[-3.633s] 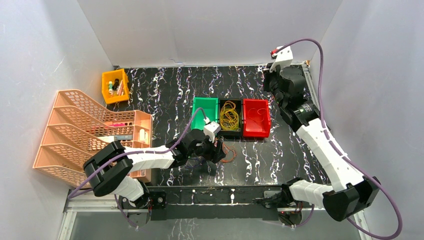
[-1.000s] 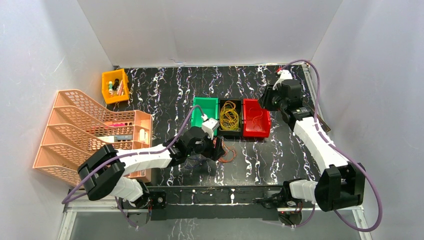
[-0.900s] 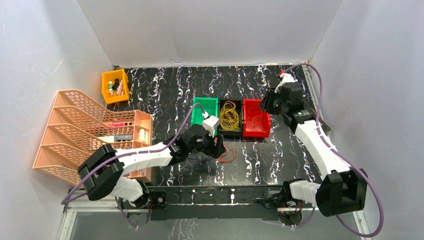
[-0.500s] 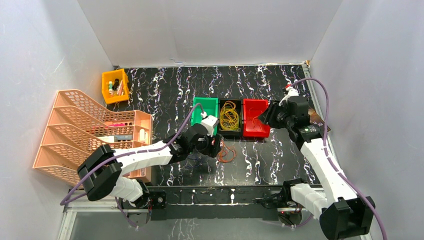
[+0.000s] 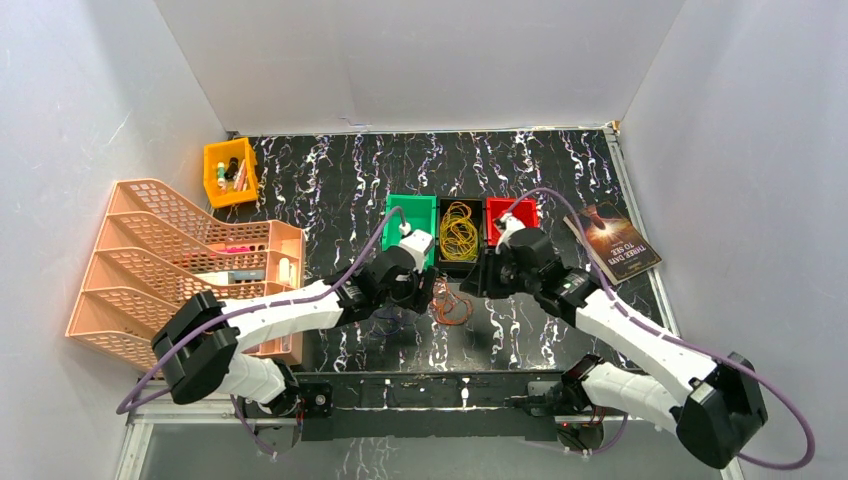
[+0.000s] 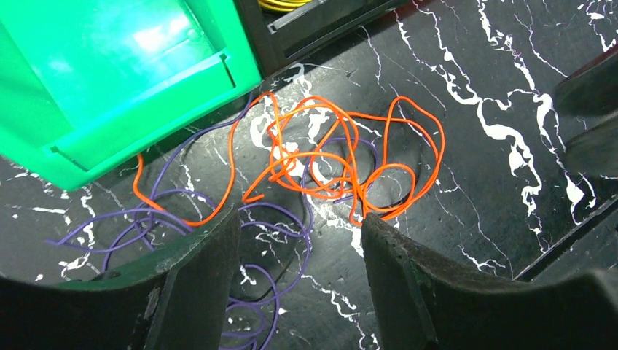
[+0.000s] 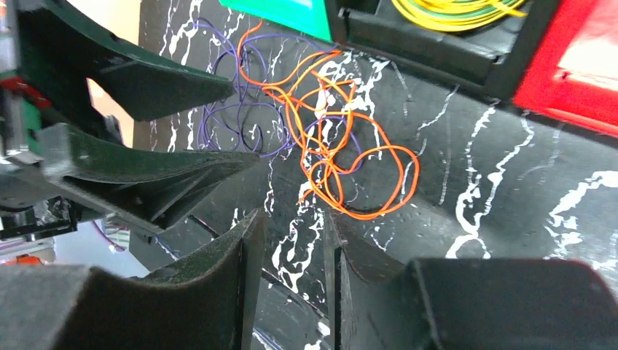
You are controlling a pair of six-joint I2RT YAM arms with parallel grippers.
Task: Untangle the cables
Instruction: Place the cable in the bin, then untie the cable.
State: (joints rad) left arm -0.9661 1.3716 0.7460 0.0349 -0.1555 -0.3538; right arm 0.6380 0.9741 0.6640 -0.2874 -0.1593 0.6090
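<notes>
Tangle of cables [image 5: 450,305] sits on the black marbled table [image 5: 560,170], just in front of the green bin [image 6: 131,109] and the black bin [image 7: 437,51]. Orange cable [image 6: 342,157] is looped over and through purple cable [image 6: 182,219]. Yellow cables [image 5: 460,232] lie coiled inside the black bin, apart from the mess.

Left gripper [image 6: 299,226] hangs low over the near edge of the tangle, fingers wide, nothing between them. Right gripper [image 7: 291,222] faces it from the other side, fingers at a narrow gap, also empty. Neither touches the table.

Step in hand, as I judge it: take one colour in each gripper and draw them apart.
- Left goes for purple where it runs free toward the green bin, away from orange.
- Right goes for the outer orange loop on its own side.
- Pinch one strand only, lift a little, pull slowly outward.
- Wire this thin will likely slip from the pads and snag at crossings. If the whole clump drags, I'd stop and regrip closer to the knot.

Writing: book [image 5: 612,240] near the table's right edge carries cover lettering, which looks like "Three Days to See". No labels seen on the bins.
</notes>
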